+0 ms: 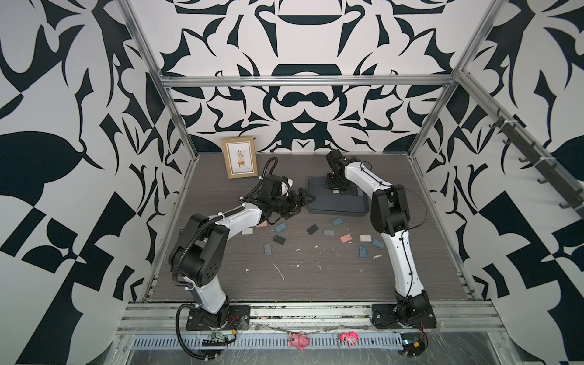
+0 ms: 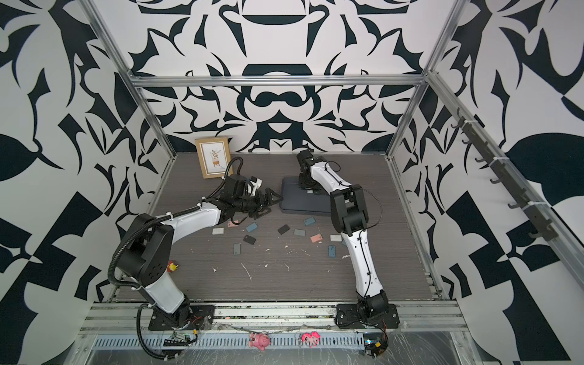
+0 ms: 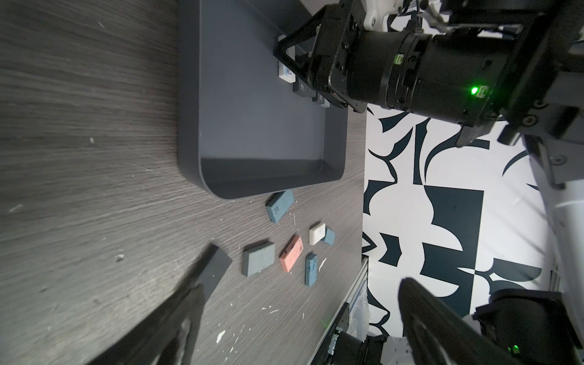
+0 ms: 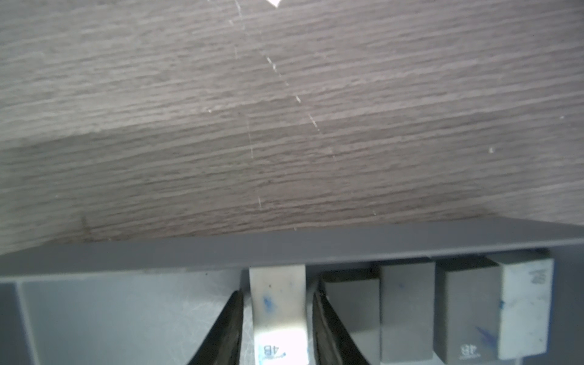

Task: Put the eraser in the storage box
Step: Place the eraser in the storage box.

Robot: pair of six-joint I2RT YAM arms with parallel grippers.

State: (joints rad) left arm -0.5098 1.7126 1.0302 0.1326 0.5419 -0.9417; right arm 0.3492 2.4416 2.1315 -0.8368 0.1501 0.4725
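The storage box (image 1: 338, 205) (image 2: 300, 203) is a shallow dark grey tray at the middle back of the table. My right gripper (image 1: 334, 187) (image 4: 277, 295) reaches down into it at its far rim (image 4: 284, 249). A white eraser (image 4: 278, 303) (image 3: 286, 71) stands on the tray floor between the right gripper's fingers. A small gap shows on each side of it, so the gripper is open. Beside it in a row stand three dark erasers (image 4: 406, 303) and another white one (image 4: 527, 303). My left gripper (image 1: 305, 202) (image 3: 313, 268) hangs wide open and empty at the tray's left edge.
Several loose erasers lie in front of the tray, among them a pink one (image 1: 344, 237), a blue one (image 1: 280, 227) and a black one (image 1: 312, 229). A wooden picture frame (image 1: 239, 158) leans at the back left. White crumbs dot the tabletop.
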